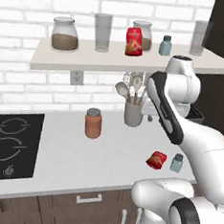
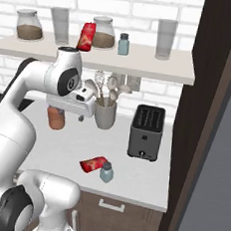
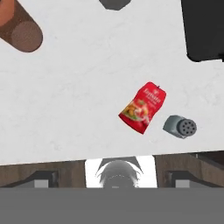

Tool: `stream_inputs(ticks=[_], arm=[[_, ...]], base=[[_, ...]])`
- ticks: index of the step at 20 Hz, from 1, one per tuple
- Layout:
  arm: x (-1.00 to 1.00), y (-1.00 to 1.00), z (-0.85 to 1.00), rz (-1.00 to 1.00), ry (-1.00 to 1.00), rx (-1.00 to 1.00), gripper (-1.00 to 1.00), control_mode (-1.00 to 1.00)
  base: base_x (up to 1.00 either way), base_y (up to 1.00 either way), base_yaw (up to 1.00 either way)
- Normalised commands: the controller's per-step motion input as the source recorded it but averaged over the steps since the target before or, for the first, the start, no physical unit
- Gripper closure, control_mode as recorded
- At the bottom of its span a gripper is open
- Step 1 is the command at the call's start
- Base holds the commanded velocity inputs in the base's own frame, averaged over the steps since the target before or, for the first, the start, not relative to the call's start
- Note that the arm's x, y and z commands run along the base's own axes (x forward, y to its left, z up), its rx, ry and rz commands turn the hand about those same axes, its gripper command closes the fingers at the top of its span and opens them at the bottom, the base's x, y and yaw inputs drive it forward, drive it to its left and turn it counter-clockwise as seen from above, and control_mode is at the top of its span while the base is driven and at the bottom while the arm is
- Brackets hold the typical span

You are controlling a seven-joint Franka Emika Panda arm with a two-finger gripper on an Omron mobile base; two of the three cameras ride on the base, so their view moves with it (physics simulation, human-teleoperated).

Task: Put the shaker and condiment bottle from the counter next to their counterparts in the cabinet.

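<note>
- A cooktop (image 1: pixel 10 146) is set into the counter (image 1: pixel 56 162) at the far left, with bare white surface open between it and the counter's front edge.
- An orange-brown jar (image 1: pixel 92 124) is seen upright to the right of the cooktop, well apart from the other counter items.
- A utensil holder (image 1: pixel 132 112) is placed toward the back wall, further right; open counter lies in front of it.
- The condiment bottle (image 3: pixel 142 107) is found lying on its side near the front edge of the counter, label up.
- The shaker (image 3: pixel 180 127) is stood just beside the bottle on its right, apart from it, and close to the same front edge.
- A toaster (image 2: pixel 146 132) is placed behind them at the right, near the dark side panel that closes off the counter end.
- On the cabinet (image 1: pixel 80 62), a glass jar, a tumbler, the red counterpart bottle (image 1: pixel 134 42) and the blue counterpart shaker (image 1: pixel 165 45) are lined up from left to right; free board is left between the shaker and a last tumbler at the right end.
- The gripper (image 2: pixel 81 104) is held high above the counter, pointed down; its jaws are spread wide and nothing is held.
</note>
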Motion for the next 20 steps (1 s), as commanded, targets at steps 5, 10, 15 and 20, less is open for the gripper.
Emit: stream_inputs(ticks=[5,10,15,20], arm=[[-0.57,-0.05,0.0,-0.02,0.02,0.0,-1.0,-1.0],[-0.55,-0.02,0.0,0.09,0.0,0.0,-1.0,-1.0],[-0.46,0.0,0.0,0.14,-0.04,0.0,-1.0,-1.0],[-0.85,-0.02,0.0,0.13,-0.01,0.0,-1.0,-1.0]], base=[[0.0,0.0,0.0],[0.0,0.0,0.0],[0.0,0.0,0.0],[0.0,0.0,0.0]])
